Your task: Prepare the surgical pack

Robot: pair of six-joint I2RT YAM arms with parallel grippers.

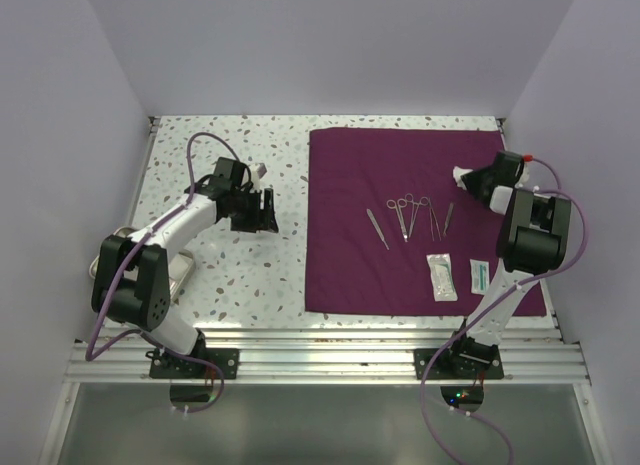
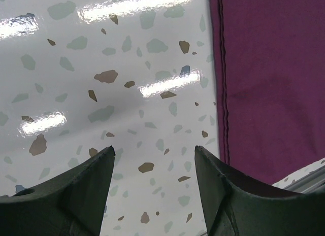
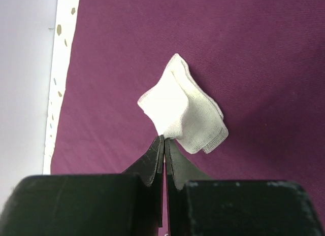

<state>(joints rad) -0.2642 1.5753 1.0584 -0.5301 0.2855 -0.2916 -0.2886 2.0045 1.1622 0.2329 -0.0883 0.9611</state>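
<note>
The surgical pack (image 1: 350,185) is a large maroon cloth spread flat on the right half of the table. In the left wrist view its hemmed left edge (image 2: 269,83) shows. On it lie steel forceps (image 1: 377,228), ring-handled clamps (image 1: 404,213) and tweezers (image 1: 441,218), plus two small packets (image 1: 441,276) (image 1: 479,275). My right gripper (image 3: 164,138) hangs over the cloth (image 3: 244,53) near its far right corner, shut on a corner of a folded white gauze pad (image 3: 183,111) (image 1: 463,173). My left gripper (image 2: 154,148) (image 1: 268,210) is open over the speckled table, left of the cloth, with nothing between its fingers.
A metal tray (image 1: 180,275) sits at the table's left edge, partly under the left arm. Speckled tabletop (image 1: 240,275) lies between tray and cloth. Walls close in the back and both sides. An aluminium rail (image 1: 330,350) runs along the front.
</note>
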